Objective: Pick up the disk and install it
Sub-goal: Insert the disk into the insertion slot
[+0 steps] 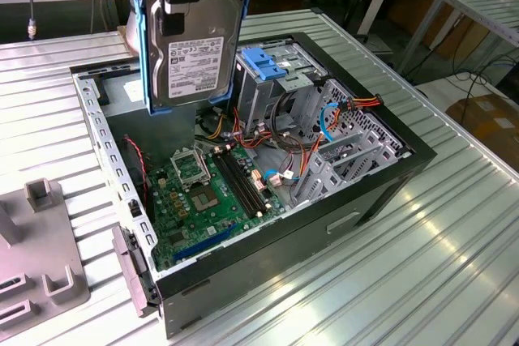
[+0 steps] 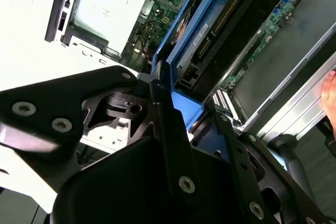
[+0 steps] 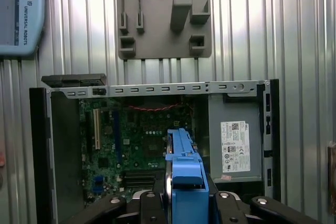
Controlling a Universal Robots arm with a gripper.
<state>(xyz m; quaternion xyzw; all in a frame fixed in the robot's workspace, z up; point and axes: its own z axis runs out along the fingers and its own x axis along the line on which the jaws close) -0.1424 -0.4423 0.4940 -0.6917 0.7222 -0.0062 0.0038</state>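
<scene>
The hand is clamped across the thickness of the disk. The disk hangs upright above the open computer case, beside the drive cage. This raised hold probably keeps it clear of the cables. The case rests on the bench.

Exterior view oblique, elevated; both wrist views close, down into case.

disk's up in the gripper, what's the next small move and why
Probably shift the disk toward the exterior view's right, over the drive cage: the gripper holds it upright above the open case, beside the cage, not lined up with it.
</scene>
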